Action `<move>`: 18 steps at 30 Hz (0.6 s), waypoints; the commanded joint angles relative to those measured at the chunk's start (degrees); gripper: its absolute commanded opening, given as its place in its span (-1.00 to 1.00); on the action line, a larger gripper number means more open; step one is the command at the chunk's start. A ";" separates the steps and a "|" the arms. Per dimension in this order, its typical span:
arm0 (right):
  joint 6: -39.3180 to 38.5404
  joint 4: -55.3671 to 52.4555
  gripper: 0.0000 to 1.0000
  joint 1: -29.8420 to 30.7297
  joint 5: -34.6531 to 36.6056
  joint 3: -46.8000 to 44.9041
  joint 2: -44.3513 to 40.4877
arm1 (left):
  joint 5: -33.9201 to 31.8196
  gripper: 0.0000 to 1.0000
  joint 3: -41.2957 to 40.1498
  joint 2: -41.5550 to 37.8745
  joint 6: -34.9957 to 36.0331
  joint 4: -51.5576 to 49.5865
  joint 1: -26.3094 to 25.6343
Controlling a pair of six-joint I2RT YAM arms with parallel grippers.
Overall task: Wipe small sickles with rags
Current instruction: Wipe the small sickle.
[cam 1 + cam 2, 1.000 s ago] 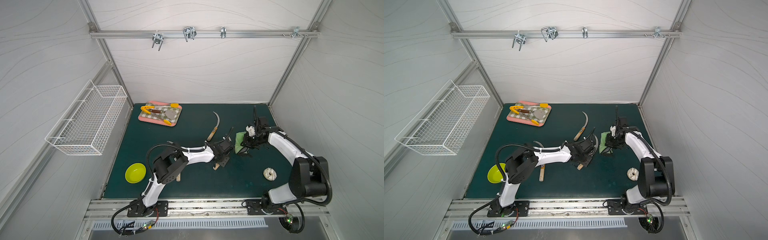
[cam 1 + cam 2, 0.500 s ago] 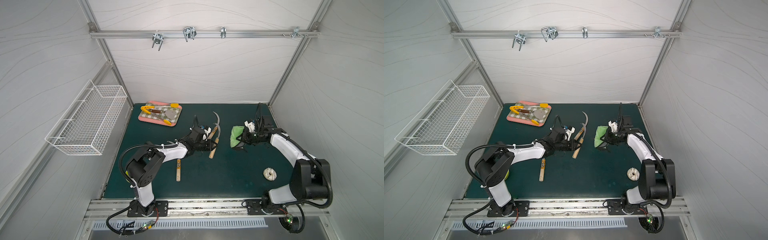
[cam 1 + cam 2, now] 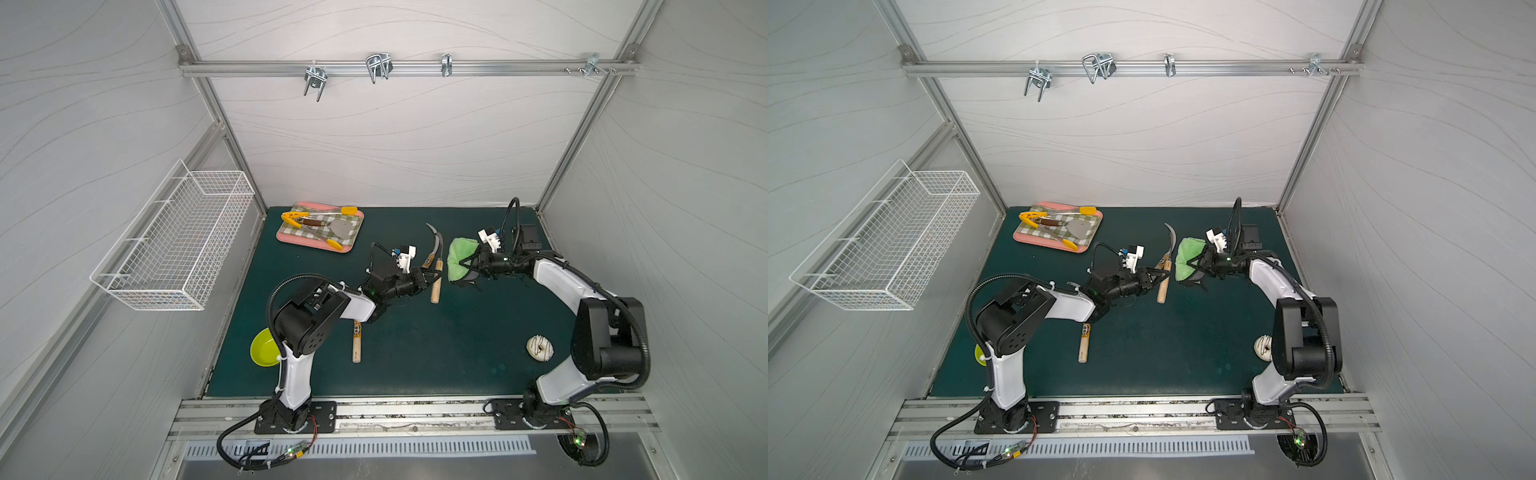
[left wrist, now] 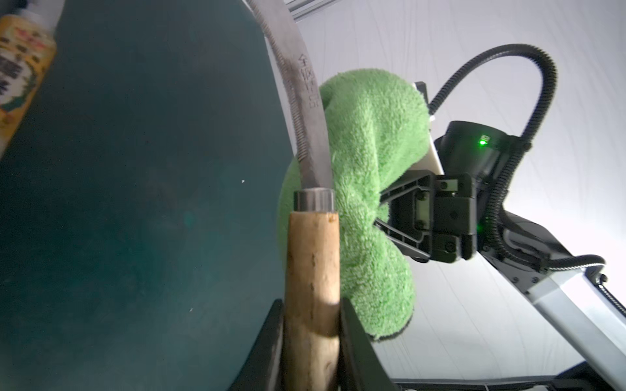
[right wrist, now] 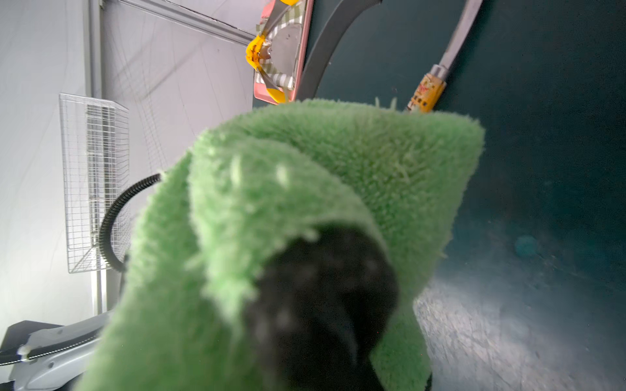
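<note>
The left gripper [image 3: 430, 276] is clamped on the pale wooden handle of a small sickle [image 4: 311, 257] with a curved grey metal blade, held over the middle of the dark green mat [image 3: 415, 353]. The right gripper [image 3: 464, 266] pinches a fluffy light-green rag [image 3: 459, 255], bunched just beside the blade; I cannot tell if they touch. To me the wiping stroke is just being set up. Next the rag needs pressing against the blade's flat and drawing along it, clear of the serrated edge.

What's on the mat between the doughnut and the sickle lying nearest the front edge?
Nothing: in both top views the mat is bare between that sickle and the doughnut.
</note>
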 commanded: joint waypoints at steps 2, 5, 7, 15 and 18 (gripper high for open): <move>-0.96 0.80 -0.79 2.28 -4.13 4.87 2.80 | 1.98 -1.00 0.63 1.41 -4.90 12.97 0.32; -2.19 0.18 -0.79 4.44 -3.07 5.27 3.20 | 2.66 -1.00 1.34 1.82 -5.55 12.79 0.38; -2.46 0.54 -0.79 5.50 -2.81 4.80 2.71 | 2.79 -1.00 1.41 1.87 -5.08 12.20 0.54; -3.67 0.17 -0.81 11.28 -1.41 0.42 -0.49 | 3.86 -1.00 2.84 3.44 -5.73 13.64 2.18; -3.52 0.30 -0.81 13.12 -0.70 -1.52 -1.48 | 3.67 -1.00 3.58 4.26 -6.76 15.33 3.12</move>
